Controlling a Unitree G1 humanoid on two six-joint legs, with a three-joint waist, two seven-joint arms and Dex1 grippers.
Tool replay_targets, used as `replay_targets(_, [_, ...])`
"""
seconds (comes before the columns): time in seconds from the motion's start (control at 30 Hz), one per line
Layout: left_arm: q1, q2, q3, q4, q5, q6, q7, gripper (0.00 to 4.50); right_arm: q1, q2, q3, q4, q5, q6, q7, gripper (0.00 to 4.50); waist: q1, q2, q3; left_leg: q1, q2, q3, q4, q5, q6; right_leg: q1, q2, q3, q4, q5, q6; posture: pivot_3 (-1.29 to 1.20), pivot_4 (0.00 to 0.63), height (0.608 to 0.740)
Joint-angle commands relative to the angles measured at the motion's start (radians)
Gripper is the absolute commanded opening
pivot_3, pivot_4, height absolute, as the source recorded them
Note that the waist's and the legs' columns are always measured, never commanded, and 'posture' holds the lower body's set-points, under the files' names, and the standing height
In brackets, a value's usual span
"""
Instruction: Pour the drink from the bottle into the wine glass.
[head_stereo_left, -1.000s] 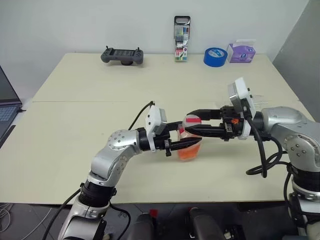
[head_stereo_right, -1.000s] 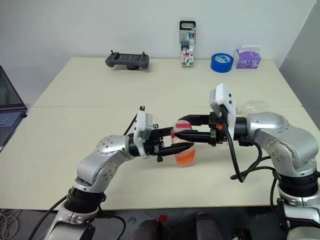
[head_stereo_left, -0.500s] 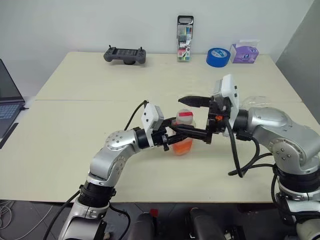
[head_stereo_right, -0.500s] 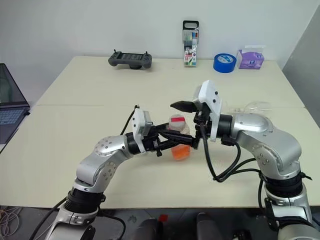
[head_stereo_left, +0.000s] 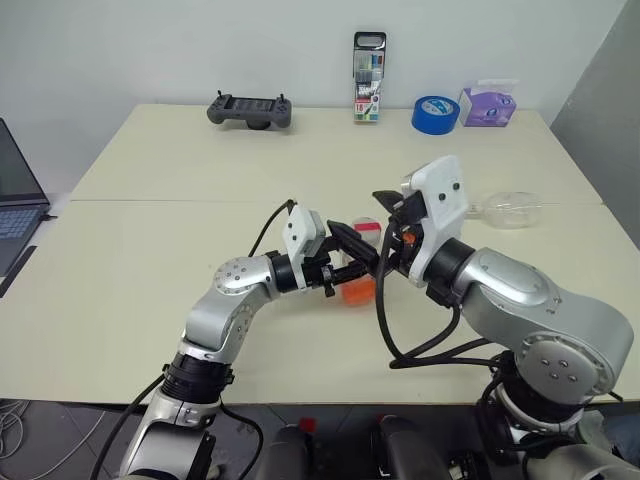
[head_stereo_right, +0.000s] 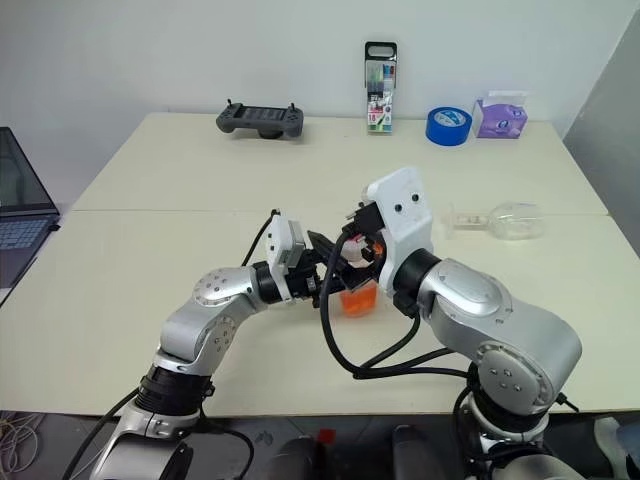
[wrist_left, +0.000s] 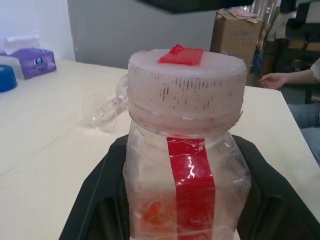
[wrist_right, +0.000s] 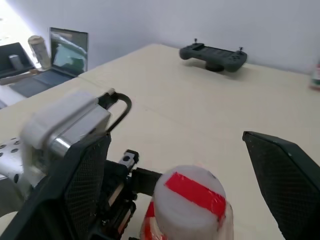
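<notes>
Gripping: left claw (wrist_left: 180, 220) clamps the bottle's (wrist_left: 185, 165) body from both sides, holding it upright near the middle of the surface (head_stereo_left: 150, 260).
Right claw (wrist_right: 185, 180): spread wide, one finger on each side of the cap (wrist_right: 192, 197), not touching it.
Drink (head_stereo_left: 356, 291): orange-red, low in the bottle.
Labels: a red strip runs down the bottle's front and a red patch sits on the white cap; no writing can be read.
Wine glass (head_stereo_left: 510, 210): lying on its side on the surface, well off to the robot's right.
Far edge: game controller (head_stereo_left: 250, 109), pen pack (head_stereo_left: 367, 77), blue tape roll (head_stereo_left: 433, 113), purple tissue box (head_stereo_left: 485, 103); print too small to read.
</notes>
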Motion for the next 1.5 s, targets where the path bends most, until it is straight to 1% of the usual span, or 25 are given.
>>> replay_targets(0.03, [-0.024, -0.009, 0.018, -0.007, 0.000, -0.046, -0.010, 2.09, 0.012, 0.043, -0.003, -0.072, -0.055, 0.092, -0.068, 4.50, 0.000, 0.000, 0.000, 0.000, 0.000, 0.000, 0.000, 0.000, 0.000, 0.000, 0.000, 0.000, 0.000, 0.000, 0.000, 0.00, 0.150, 0.740])
replay_targets(0.1, [-0.024, -0.007, 0.016, -0.001, 0.003, -0.055, -0.015, 2.09, 0.011, 0.074, -0.002, -0.083, -0.082, 0.133, -0.087, 4.50, -0.001, 0.000, 0.000, 0.000, 0.000, 0.001, 0.000, 0.000, 0.000, 0.000, 0.000, 0.000, 0.000, 0.000, 0.000, 0.00, 0.150, 0.740])
replay_targets(0.17, [-0.024, -0.009, 0.013, 0.004, 0.006, -0.060, -0.016, 2.08, 0.023, 0.077, 0.024, -0.073, -0.114, 0.150, -0.113, 4.50, -0.002, 0.000, 0.000, 0.000, 0.000, 0.000, 0.000, 0.000, 0.000, -0.001, 0.000, 0.000, 0.000, 0.000, 0.000, 0.00, 0.150, 0.740])
replay_targets(0.3, [-0.023, -0.014, 0.013, -0.002, 0.002, -0.052, -0.014, 2.08, 0.021, 0.115, 0.041, -0.068, -0.157, 0.152, -0.129, 4.50, -0.002, 0.000, 0.000, 0.000, 0.000, 0.000, -0.001, 0.000, 0.000, -0.001, 0.000, 0.000, 0.000, 0.000, 0.000, 0.00, 0.150, 0.740])
replay_targets(0.47, [-0.014, -0.011, 0.013, -0.005, 0.007, -0.053, -0.015, 2.08, 0.001, 0.130, 0.044, -0.072, -0.204, 0.151, -0.127, 4.50, -0.003, 0.000, 0.000, 0.000, 0.000, 0.000, -0.001, 0.000, 0.000, -0.001, 0.000, 0.000, 0.000, 0.000, 0.000, 0.00, 0.150, 0.740])
replay_targets(0.57, [-0.012, -0.009, 0.010, -0.009, 0.013, -0.056, -0.013, 2.08, 0.007, 0.137, 0.047, -0.078, -0.218, 0.152, -0.122, 3.89, -0.003, 0.000, 0.000, 0.000, 0.000, 0.000, -0.001, 0.000, 0.000, -0.001, 0.000, 0.000, 0.000, 0.000, 0.000, 0.00, 0.150, 0.740])
replay_targets(0.6, [-0.011, -0.009, 0.009, -0.010, 0.013, -0.056, -0.012, 2.08, 0.009, 0.138, 0.048, -0.079, -0.221, 0.152, -0.121, 3.60, -0.003, 0.000, 0.000, 0.000, 0.000, 0.000, -0.001, 0.000, 0.000, -0.001, 0.000, 0.000, 0.000, 0.000, 0.000, 0.00, 0.150, 0.740])
replay_targets(0.73, [-0.003, -0.010, 0.008, -0.018, 0.015, -0.054, -0.010, 2.08, 0.020, 0.134, 0.050, -0.082, -0.235, 0.146, -0.114, 2.17, -0.003, 0.000, 0.000, 0.000, 0.000, 0.000, -0.001, 0.000, 0.000, -0.001, 0.000, 0.000, 0.000, 0.000, 0.000, 0.00, 0.150, 0.740])
replay_targets(0.77, [-0.002, -0.010, 0.007, -0.018, 0.016, -0.055, -0.010, 2.08, 0.022, 0.131, 0.050, -0.080, -0.236, 0.139, -0.109, 1.93, -0.003, 0.000, 0.000, 0.000, 0.000, 0.000, -0.001, 0.000, 0.000, -0.001, 0.000, 0.000, 0.000, 0.000, 0.000, 0.00, 0.150, 0.740])
replay_targets(0.8, [-0.002, -0.011, 0.007, -0.018, 0.017, -0.054, -0.010, 2.08, 0.023, 0.117, 0.049, -0.075, -0.228, 0.123, -0.090, 1.91, -0.003, 0.000, 0.000, 0.000, 0.000, 0.000, -0.001, 0.000, 0.000, -0.001, 0.000, 0.000, 0.000, 0.000, 0.000, 0.00, 0.150, 0.740])
replay_targets(0.87, [-0.006, -0.015, 0.006, -0.016, 0.020, -0.052, -0.008, 2.07, 0.016, 0.044, 0.050, -0.049, -0.189, 0.054, -0.001, 1.91, -0.004, 0.000, 0.000, 0.000, 0.000, 0.000, -0.001, 0.000, 0.000, -0.001, 0.000, 0.000, 0.000, 0.000, 0.000, 0.00, 0.150, 0.740])
replay_targets(0.97, [-0.014, -0.021, 0.004, -0.011, 0.023, -0.048, -0.006, 2.07, 0.028, -0.103, -0.003, 0.023, -0.087, -0.113, 0.250, 1.91, -0.004, 0.000, 0.000, 0.000, -0.001, 0.001, -0.001, 0.000, 0.000, 0.000, 0.000, -0.001, -0.001, 0.000, 0.000, 0.00, 0.150, 0.740])
replay_targets(1.03, [-0.018, -0.021, 0.002, -0.011, 0.025, -0.045, -0.006, 2.05, 0.046, -0.248, -0.048, 0.101, 0.020, -0.195, 0.493, 1.91, -0.003, 0.000, 0.000, 0.000, -0.001, 0.001, 0.000, 0.000, 0.000, 0.001, 0.004, -0.003, -0.003, 0.000, 0.000, 0.00, 0.150, 0.740])
replay_targets(1.07, [-0.020, -0.019, 0.001, -0.011, 0.024, -0.042, -0.009, 2.05, 0.055, -0.356, -0.040, 0.151, 0.059, -0.235, 0.645, 1.91, -0.002, 0.000, 0.000, 0.000, -0.001, 0.001, 0.000, 0.000, 0.001, 0.002, 0.004, -0.003, -0.004, 0.000, 0.000, 0.00, 0.150, 0.740])
replay_targets(1.1, [-0.022, -0.017, -0.001, -0.011, 0.024, -0.042, -0.014, 2.05, 0.066, -0.466, -0.012, 0.193, 0.069, -0.297, 0.792, 1.91, -0.001, 0.000, 0.001, 0.000, -0.002, 0.001, 0.000, 0.000, 0.001, 0.003, 0.004, -0.003, -0.005, 0.000, 0.001, 0.00, 0.150, 0.740])
replay_targets(1.13, [-0.024, -0.015, -0.003, -0.010, 0.023, -0.042, -0.018, 2.05, 0.074, -0.551, 0.023, 0.225, 0.065, -0.354, 0.896, 1.91, -0.001, 0.000, 0.001, 0.000, -0.002, 0.002, 0.000, -0.001, 0.001, 0.003, 0.003, -0.003, -0.006, 0.000, 0.001, 0.00, 0.150, 0.740])
replay_targets(1.17, [-0.025, -0.013, -0.005, -0.011, 0.022, -0.041, -0.019, 2.05, 0.077, -0.619, 0.064, 0.259, 0.047, -0.413, 0.976, 1.91, -0.001, 0.000, 0.001, 0.000, -0.002, 0.002, 0.000, -0.001, 0.002, 0.003, 0.003, -0.003, -0.007, 0.000, 0.001, 0.00, 0.150, 0.740])
replay_targets(1.2, [-0.026, -0.011, -0.007, -0.010, 0.021, -0.042, -0.019, 2.05, 0.072, -0.683, 0.134, 0.307, -0.005, -0.482, 1.042, 1.91, -0.002, 0.000, 0.001, 0.000, -0.002, 0.003, 0.000, -0.002, 0.003, 0.004, 0.003, -0.003, -0.008, 0.000, 0.001, 0.00, 0.150, 0.740])
replay_targets(1.23, [-0.027, -0.007, -0.012, -0.010, 0.021, -0.042, -0.021, 2.05, 0.065, -0.726, 0.196, 0.353, -0.052, -0.546, 1.095, 1.91, -0.005, 0.000, 0.001, 0.000, -0.002, 0.003, 0.000, -0.003, 0.005, 0.005, 0.004, -0.003, -0.009, -0.001, 0.002, 0.00, 0.150, 0.740])
replay_targets(1.3, [-0.028, -0.003, -0.020, -0.012, 0.024, -0.044, -0.024, 2.05, 0.058, -0.765, 0.275, 0.429, -0.102, -0.643, 1.178, 1.91, -0.012, 0.000, 0.001, 0.002, 0.000, 0.005, -0.001, -0.003, 0.005, 0.005, 0.005, 0.000, -0.009, -0.001, 0.001, 0.00, 0.150, 0.740])
replay_targets(1.4, [-0.026, -0.002, -0.019, -0.022, 0.023, -0.041, -0.019, 2.05, 0.055, -0.766, 0.287, 0.487, -0.106, -0.712, 1.227, 1.91, -0.011, 0.000, 0.001, 0.002, 0.002, 0.002, -0.001, -0.003, 0.005, 0.005, 0.007, -0.001, -0.008, -0.001, 0.001, 0.00, 0.150, 0.740])
replay_targets(1.5, [-0.024, 0.001, -0.017, -0.024, 0.026, -0.042, -0.013, 2.05, 0.049, -0.761, 0.279, 0.523, -0.119, -0.759, 1.232, 1.91, -0.006, 0.000, 0.001, 0.002, 0.002, 0.000, 0.000, -0.003, 0.005, 0.005, 0.008, -0.001, -0.006, -0.001, 0.001, 0.00, 0.150, 0.740])
